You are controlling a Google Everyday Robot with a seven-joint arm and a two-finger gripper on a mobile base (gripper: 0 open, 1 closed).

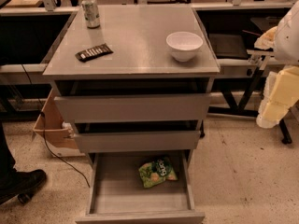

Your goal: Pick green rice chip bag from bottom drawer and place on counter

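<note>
bottom drawer (pixel 119 190) pulled out, leaving me open access from above to the green rice chip bag (pixel 157 171), which lies flat in its right rear. bag: crinkled bright-green foil, white lettering. counter (pixel 135 36) holds soda can (pixel 90 11), dark bar wrapper (pixel 93 52), white bowl (pixel 184 45). gripper (pixel 274 101) hangs at right, well apart; it is open.
</note>
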